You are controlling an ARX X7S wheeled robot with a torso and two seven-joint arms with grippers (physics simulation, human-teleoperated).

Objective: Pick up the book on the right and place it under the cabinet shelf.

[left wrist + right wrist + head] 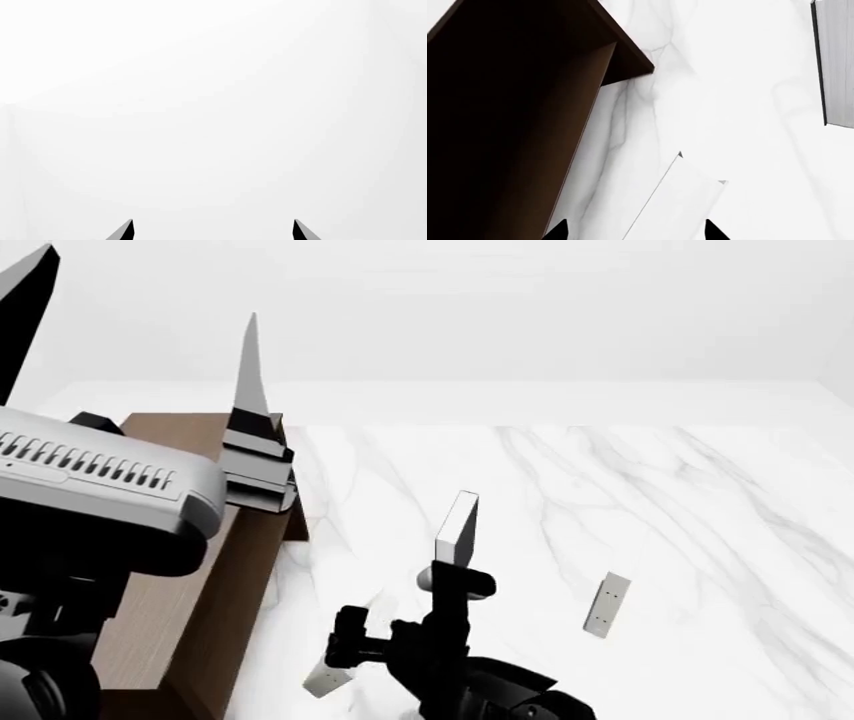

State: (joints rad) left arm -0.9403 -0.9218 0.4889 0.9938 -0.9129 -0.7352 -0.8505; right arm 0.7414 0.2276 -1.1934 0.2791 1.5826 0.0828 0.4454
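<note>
wrist cams tell me more than the head cam here. right wrist view has the book [677,202] sitting between the right fingers [710,231], near the cabinet shelf [527,100], whose inside is too dark to read. i can't tell if they're actually clamped on it. head view adds a dotted-spine book [607,603] lying well apart on the surface [694,500]. left fingers [127,231] are spread wide on nothing.
</note>
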